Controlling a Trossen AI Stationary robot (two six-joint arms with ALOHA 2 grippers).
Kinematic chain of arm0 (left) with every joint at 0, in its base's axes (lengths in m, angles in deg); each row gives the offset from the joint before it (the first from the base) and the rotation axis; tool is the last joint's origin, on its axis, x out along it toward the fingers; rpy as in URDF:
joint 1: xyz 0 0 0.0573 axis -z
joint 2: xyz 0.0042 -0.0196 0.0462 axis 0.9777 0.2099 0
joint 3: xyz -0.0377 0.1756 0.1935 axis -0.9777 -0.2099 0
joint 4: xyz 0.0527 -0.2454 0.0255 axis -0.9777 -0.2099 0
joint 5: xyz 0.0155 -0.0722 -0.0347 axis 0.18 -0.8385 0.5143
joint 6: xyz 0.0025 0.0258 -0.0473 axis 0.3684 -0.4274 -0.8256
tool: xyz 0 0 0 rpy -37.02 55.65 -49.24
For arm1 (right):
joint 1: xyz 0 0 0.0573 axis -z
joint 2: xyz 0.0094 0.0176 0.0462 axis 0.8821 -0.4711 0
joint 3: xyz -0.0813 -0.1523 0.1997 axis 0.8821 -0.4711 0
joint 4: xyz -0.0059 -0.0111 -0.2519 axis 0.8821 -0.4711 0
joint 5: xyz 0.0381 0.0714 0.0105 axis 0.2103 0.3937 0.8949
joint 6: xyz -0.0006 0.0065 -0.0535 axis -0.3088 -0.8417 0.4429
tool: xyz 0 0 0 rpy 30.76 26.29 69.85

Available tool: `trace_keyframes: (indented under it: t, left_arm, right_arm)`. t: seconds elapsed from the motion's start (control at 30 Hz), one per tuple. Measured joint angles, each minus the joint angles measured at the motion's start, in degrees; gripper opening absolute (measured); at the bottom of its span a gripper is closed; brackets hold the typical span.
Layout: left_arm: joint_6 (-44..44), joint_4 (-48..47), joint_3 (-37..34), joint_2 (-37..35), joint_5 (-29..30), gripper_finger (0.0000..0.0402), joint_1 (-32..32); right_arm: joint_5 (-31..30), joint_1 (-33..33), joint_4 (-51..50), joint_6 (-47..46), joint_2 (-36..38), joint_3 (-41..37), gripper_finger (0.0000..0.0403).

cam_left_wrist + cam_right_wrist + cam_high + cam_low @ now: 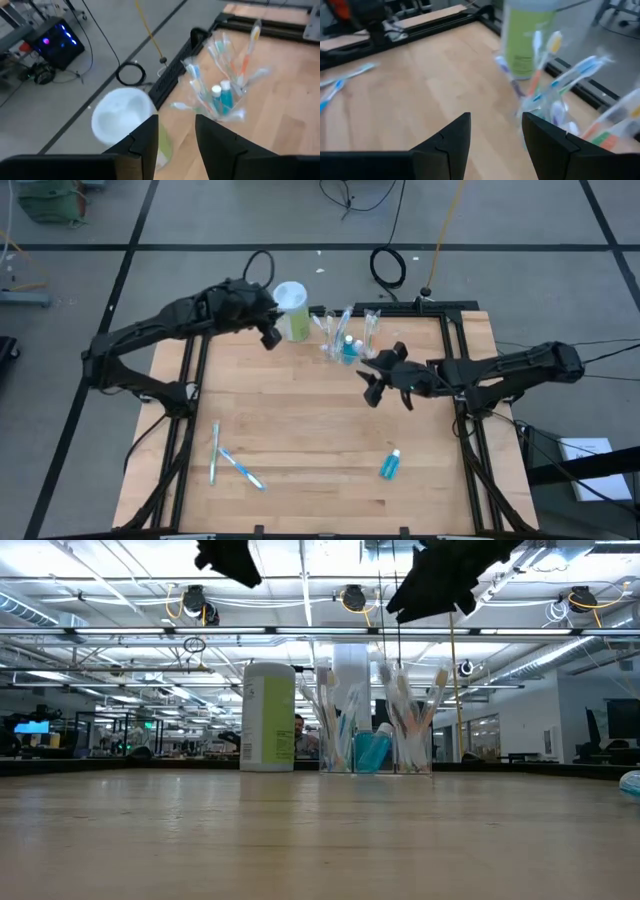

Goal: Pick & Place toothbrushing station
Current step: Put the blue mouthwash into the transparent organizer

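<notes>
**Toothbrushes and mouthwash still out, both grippers empty above the table**

Toothbrushes (228, 461) are what I'm after, I judge. Two lie loose on the wooden table (300, 430) at the near edge, well away from either gripper and on the left arm's side, with nothing around them. A teal mouthwash bottle (389, 465) lies alone, near the table's edge on the right arm's side, nearer me than the right gripper and well apart from it.

My right gripper (385, 380) hovers over the table with its fingers (451, 142) apart and nothing between them. Just beyond it stand the clear cups (345, 338), already bristling with brushes and holding small blue mouthwash bottles. The wrist view shows those handles leaning out toward me, so I should back away from the cups before descending; a brush caught by a finger could tip a light cup.

My left gripper (270, 332) sits high over the table's far side, fingers (147, 142) parted and empty, directly beside and above the green bottle with the white cap (291, 310). That bottle stands just beside the cups.

To do this step well, I judge: send the nearer arm to a loose item, line the fingers across the slim handle rather than along it, come down straight, close at mid-handle, then lift clear before carrying it back over the cup rims and lowering it in upright.
</notes>
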Motion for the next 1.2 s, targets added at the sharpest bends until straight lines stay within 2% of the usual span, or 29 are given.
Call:
trace_keyframes:
  t: [0.17,0.23,0.37,0.67,0.73,0.9,1.03,1.2]
  left_arm:
    - [-0.05,-0.97,-4.92,-4.10,-1.05,0.0132,0.68]
    - [-0.41,-0.70,-8.67,-6.03,-2.87,0.0131,0.90]
    - [-2.00,3.48,-16.57,-9.55,-6.82,0.0131,1.56]
    - [-1.80,21.78,-30.07,-14.75,-7.64,0.0131,2.40]
    - [-1.87,23.63,-31.67,-14.69,-7.64,0.0131,2.40]
    - [-2.12,26.72,-33.18,-14.07,-7.68,0.0131,2.50]
    - [-2.99,25.80,-33.38,-13.62,-7.88,0.0131,2.86]
    - [-2.61,26.08,-33.24,-13.64,-7.77,0.0131,3.37]
  right_arm:
    - [-1.47,-4.20,-2.81,-2.84,1.03,0.04,0.0169]
    - [-3.02,-5.56,-6.80,-7.44,1.34,0.02,0.0169]
    - [-1.88,-9.16,-12.63,-19.55,0.39,0.02,0.0169]
    - [25.86,-17.87,-20.52,-58.57,-10.59,0.00,0.0169]
    - [29.75,-19.57,-20.81,-65.75,-12.96,0.00,0.0169]
    - [34.81,-22.62,-19.82,-79.95,-16.49,-0.02,0.0169]
    - [35.53,-24.08,-20.91,-86.52,-16.86,0.00,0.0169]
    - [27.18,-25.13,-23.01,-95.19,-16.86,0.00,0.0169]
